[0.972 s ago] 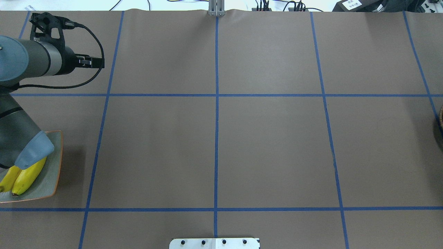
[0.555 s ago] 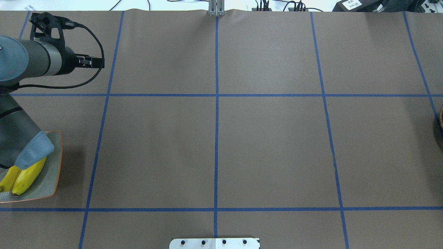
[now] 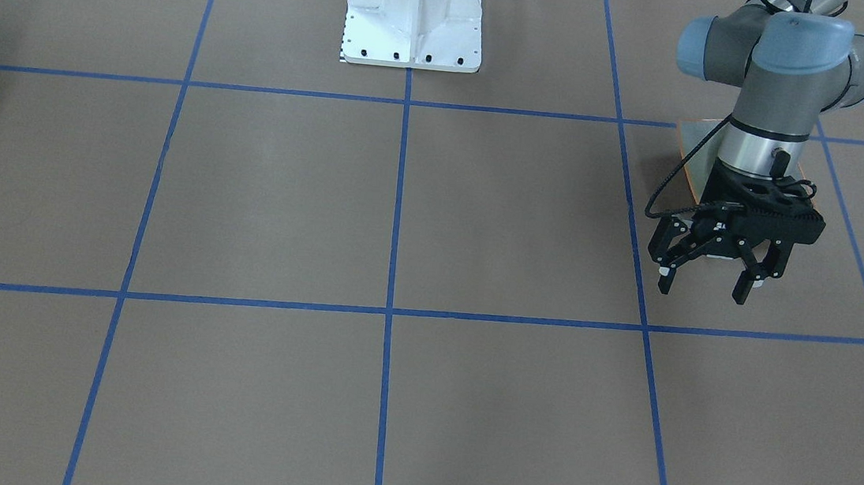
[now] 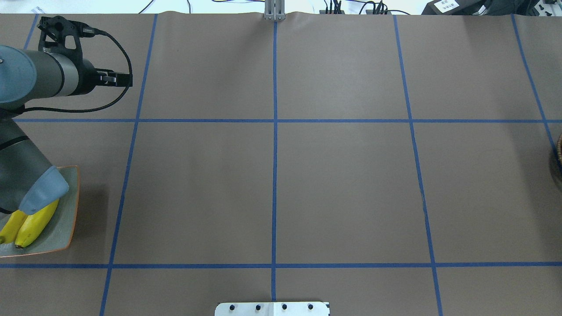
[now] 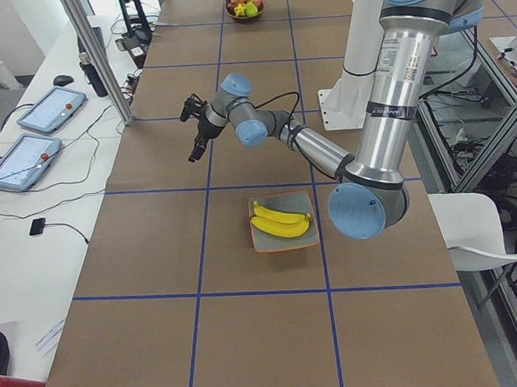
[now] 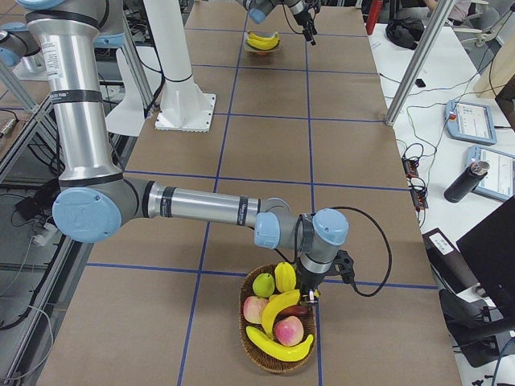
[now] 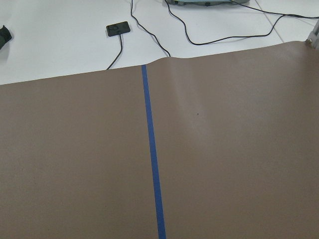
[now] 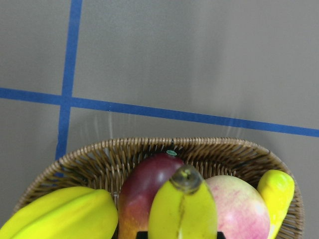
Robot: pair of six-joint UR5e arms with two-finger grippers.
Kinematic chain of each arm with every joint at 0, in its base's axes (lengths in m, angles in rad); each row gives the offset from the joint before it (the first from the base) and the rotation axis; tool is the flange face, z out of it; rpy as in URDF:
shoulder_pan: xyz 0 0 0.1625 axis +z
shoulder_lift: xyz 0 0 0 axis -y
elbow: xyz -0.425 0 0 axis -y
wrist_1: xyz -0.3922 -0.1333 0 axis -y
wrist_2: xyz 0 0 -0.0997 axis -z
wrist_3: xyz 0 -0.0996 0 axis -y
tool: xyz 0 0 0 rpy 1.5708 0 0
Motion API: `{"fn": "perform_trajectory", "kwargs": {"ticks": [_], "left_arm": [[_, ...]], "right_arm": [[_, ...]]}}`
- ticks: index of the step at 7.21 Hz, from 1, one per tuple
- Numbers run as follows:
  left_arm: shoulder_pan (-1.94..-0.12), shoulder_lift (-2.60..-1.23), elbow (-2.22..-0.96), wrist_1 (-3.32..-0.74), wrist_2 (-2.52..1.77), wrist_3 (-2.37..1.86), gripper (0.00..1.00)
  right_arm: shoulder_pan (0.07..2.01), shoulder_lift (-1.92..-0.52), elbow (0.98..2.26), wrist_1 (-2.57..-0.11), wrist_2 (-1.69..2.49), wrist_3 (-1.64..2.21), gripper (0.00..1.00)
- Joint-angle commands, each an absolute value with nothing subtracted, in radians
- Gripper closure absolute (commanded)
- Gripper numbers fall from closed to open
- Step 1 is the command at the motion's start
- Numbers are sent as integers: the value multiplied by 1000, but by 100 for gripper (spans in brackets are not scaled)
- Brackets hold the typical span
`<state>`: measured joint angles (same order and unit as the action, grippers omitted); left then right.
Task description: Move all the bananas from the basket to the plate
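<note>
Step in hand, by judgement: pick a banana out of the basket point(image 6: 273, 368) at the robot's-right end of the counter point(image 4: 342, 184).

1. Treat the basket as crowded. Keep clear of the apples point(image 6: 288, 330) and other fruit packed inside.
2. Take the upper banana point(image 6: 279, 310) first. Leave the lower banana point(image 6: 282, 347) along the near rim for a later trip.
3. Grip across the middle, close gently, and lift straight up until clear of the wicker rim.
4. Carry along the counter to the plate point(image 5: 285, 242) at the opposite end, already loaded with two bananas point(image 5: 279, 221). Set down beside those, not on top.

Position relative to the right claw point(image 6: 309, 291): directly at the upper banana, lifted above the other fruit. In the wrist view, stem end dead centre at the bottom edge. Opening of this claw: just under half, closed around the peel.

Left claw point(image 3: 703, 288): spread wide, holding nothing, over bare counter, apart from the plate and well apart from the basket.
</note>
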<state>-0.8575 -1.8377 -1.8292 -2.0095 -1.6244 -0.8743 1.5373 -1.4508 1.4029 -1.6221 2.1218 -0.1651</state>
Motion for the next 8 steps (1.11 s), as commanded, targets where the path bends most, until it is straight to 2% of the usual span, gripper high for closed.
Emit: {"fn": "perform_trajectory", "kwargs": {"ticks": [1, 4, 6, 8], "left_arm": [[-857, -1838, -1829, -2010, -1624, -874, 1], [-857, -1841, -1812, -2023, -1624, -879, 1], [-854, -1890, -1760, -2106, -1626, -1021, 1], [-842, -1962, -1704, -2222, -1628, -1180, 1]], "right_arm": [[1575, -1447, 1555, -1809, 2114, -216, 100], [1600, -1300, 1614, -1922, 2181, -166, 100], [1589, -1214, 1620, -1904, 2329, 131, 100], [1479, -1139, 1643, -1881, 2404, 464, 100]]}}
